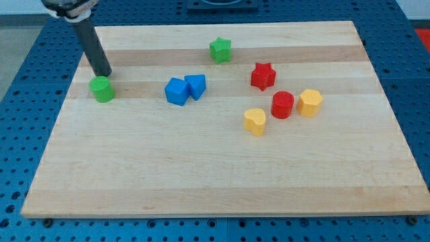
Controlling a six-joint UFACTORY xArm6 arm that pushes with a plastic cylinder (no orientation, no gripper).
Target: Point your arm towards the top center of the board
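My tip [105, 74] is at the board's upper left, just above a green cylinder [102, 89] and close to touching it. The dark rod leans up to the view's top left. A green star [220, 50] lies near the top centre of the wooden board [201, 175], well to the right of my tip. Two blue blocks, a cube-like one [177, 91] and a wedge-like one [196, 85], touch each other in the middle.
A red star [263, 76], a red cylinder [283, 104], a yellow hexagonal block [310, 102] and a yellow heart-like block [254, 122] sit right of centre. A blue perforated table [20, 81] surrounds the board.
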